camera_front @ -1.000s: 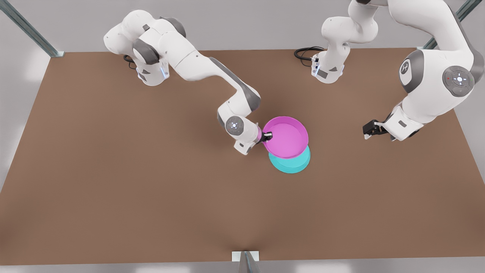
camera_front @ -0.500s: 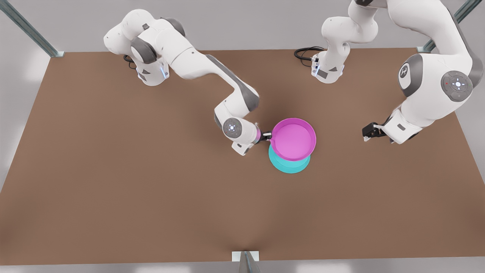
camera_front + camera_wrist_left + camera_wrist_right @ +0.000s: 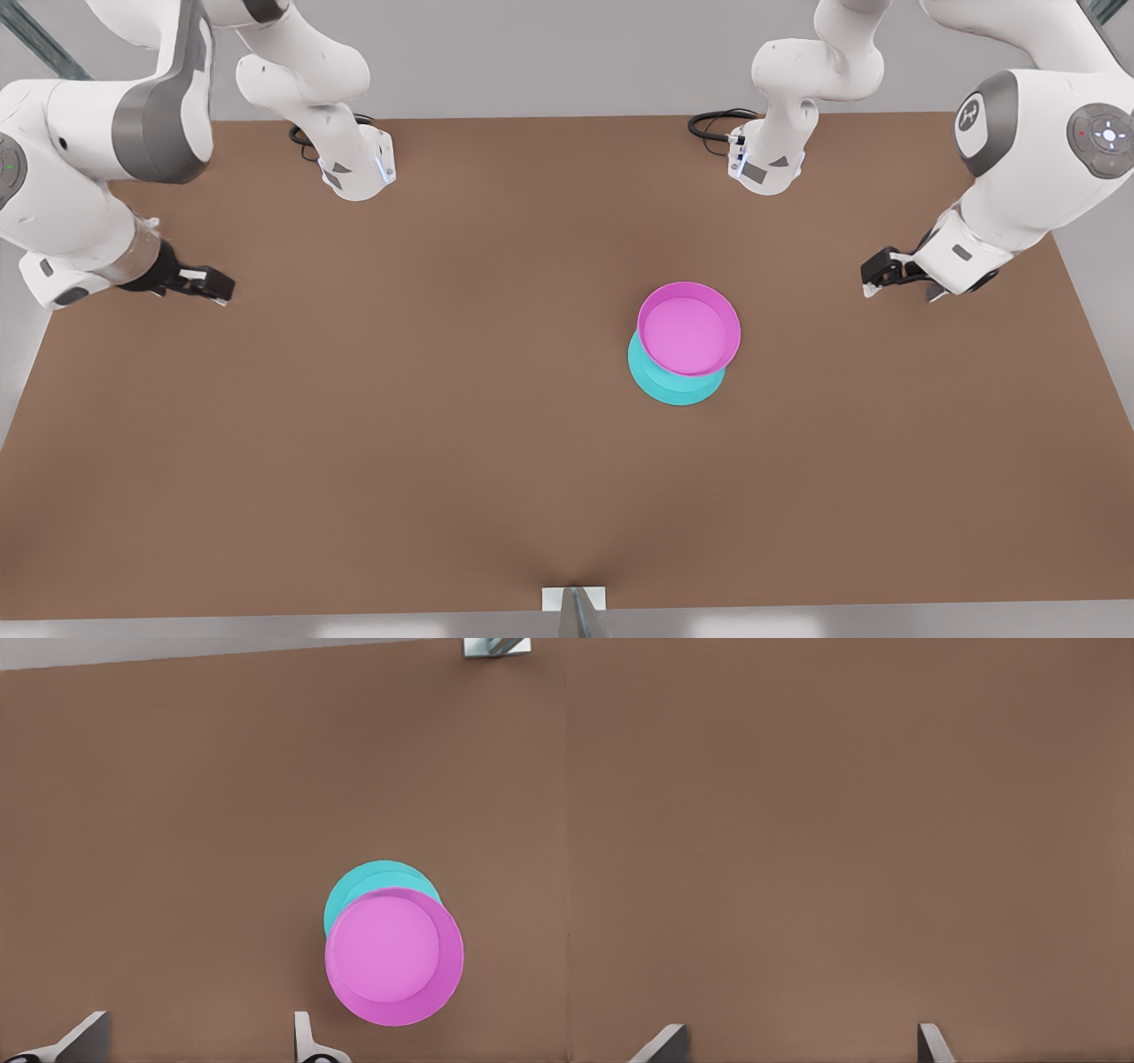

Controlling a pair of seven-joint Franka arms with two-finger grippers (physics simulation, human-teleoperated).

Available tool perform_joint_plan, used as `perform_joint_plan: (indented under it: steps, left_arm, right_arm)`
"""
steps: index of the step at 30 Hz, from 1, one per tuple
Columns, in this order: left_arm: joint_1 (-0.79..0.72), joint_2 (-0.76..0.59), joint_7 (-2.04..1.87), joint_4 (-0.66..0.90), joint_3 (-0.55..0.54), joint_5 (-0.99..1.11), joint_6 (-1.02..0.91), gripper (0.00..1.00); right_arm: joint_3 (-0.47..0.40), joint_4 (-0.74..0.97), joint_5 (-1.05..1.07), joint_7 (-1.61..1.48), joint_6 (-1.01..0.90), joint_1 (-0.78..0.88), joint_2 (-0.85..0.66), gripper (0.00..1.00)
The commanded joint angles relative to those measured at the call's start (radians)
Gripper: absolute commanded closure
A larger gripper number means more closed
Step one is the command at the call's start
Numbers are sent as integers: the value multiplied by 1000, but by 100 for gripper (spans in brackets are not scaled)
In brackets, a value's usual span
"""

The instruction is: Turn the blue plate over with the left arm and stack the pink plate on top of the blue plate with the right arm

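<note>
Right gripper [image 3: 205, 285] having let go, sitting wide open, empty, far off; pink plate [image 3: 689, 329] resting on blue plate [image 3: 675, 383], offset. Left gripper [image 3: 877, 273] waiting, open, empty. Stack looking done.

Two plates, one pink plate [image 3: 689, 329] and one blue plate [image 3: 664, 386]; two grippers.

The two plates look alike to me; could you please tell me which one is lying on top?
The pink plate is on top, open side up. It rests on the blue plate, shifted so that a crescent of blue shows.
</note>
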Motion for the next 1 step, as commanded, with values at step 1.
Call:
perform_joint_plan:
  steps: [1]
  left_arm:
    - [-1,0,0,0,0,2,0,0]
  right_arm:
    - [2,3,2,1,1,8,5,0]
